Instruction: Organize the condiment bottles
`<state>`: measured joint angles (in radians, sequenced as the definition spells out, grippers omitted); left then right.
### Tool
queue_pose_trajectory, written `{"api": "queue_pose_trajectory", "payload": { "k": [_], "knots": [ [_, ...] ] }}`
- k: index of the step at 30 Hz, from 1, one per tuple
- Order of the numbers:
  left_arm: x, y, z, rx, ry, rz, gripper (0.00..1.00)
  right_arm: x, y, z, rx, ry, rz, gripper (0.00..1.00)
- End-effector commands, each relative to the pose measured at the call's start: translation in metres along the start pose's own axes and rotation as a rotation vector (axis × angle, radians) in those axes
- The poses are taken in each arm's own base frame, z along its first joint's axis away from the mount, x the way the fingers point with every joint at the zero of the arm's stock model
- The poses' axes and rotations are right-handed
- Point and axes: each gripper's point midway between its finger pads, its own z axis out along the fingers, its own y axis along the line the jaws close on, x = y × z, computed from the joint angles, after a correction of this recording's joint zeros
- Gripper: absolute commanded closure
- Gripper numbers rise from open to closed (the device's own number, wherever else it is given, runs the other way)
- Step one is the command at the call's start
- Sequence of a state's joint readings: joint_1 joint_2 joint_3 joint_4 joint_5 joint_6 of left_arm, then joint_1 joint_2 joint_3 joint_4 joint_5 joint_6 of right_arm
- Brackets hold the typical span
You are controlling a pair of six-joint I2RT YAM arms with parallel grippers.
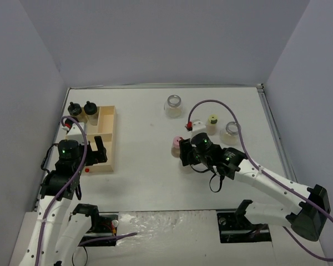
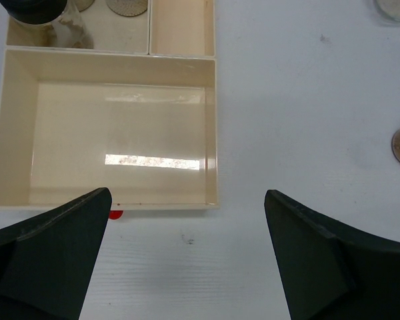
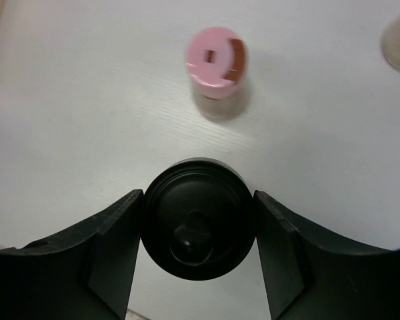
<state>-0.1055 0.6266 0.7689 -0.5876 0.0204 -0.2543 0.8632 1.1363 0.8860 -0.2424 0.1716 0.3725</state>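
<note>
The right gripper (image 3: pixel 200 223) clamps a black-capped jar (image 3: pixel 199 233) between its fingers, with the pink-capped jar (image 3: pixel 217 63) standing at its twelve o'clock. The left gripper (image 2: pixel 187 260) hangs spread wide over the six o'clock edge of the wooden tray (image 2: pixel 212 133).

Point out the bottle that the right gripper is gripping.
The black-capped bottle clamped in the right gripper. The pink-capped bottle beyond it stands free; three other black-capped bottles sit in the tray.

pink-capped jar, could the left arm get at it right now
Probably not cleanly: the pink-capped jar stands close beside the right hand, which is shut on a black-capped jar and crowds it. The left hand hangs open far off, by the tray.
</note>
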Motion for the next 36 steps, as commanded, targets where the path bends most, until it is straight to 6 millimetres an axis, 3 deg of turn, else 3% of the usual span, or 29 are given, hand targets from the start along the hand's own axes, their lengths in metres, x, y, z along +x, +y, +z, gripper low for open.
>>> {"api": "queue_pose_trajectory", "payload": {
  "k": [1,3,10,15,21,26,30,34,36],
  "knots": [
    [-0.028,0.002,-0.007,-0.021,-0.081,0.002,0.03,-0.061,0.076,0.002,-0.166,-0.111,-0.110,1.00],
    [-0.027,0.003,-0.008,-0.027,-0.082,0.000,0.03,-0.068,0.094,0.007,-0.193,-0.117,-0.155,1.00],
    [-0.026,0.005,-0.006,-0.038,-0.075,0.000,0.03,-0.088,0.129,0.059,-0.214,-0.126,-0.283,1.00],
    [-0.026,0.004,-0.007,-0.035,-0.080,0.001,0.03,-0.088,0.150,0.090,-0.257,-0.131,-0.325,1.00],
    [-0.026,0.001,-0.007,-0.015,-0.081,0.002,0.03,-0.070,0.151,0.117,-0.248,-0.108,-0.344,0.97],
    [-0.025,-0.015,-0.006,0.072,-0.076,-0.003,0.03,-0.051,0.145,0.126,-0.244,-0.079,-0.344,0.74],
    [-0.019,-0.029,-0.006,0.143,-0.043,-0.015,0.03,-0.043,0.145,0.119,-0.268,-0.076,-0.316,0.26],
    [-0.019,-0.041,-0.009,0.201,-0.025,-0.032,0.03,-0.059,0.144,0.088,-0.288,-0.134,-0.274,0.08],
    [-0.022,-0.046,-0.011,0.224,-0.032,-0.042,0.03,-0.059,0.138,0.074,-0.287,-0.147,-0.253,0.04]
  ]
}}
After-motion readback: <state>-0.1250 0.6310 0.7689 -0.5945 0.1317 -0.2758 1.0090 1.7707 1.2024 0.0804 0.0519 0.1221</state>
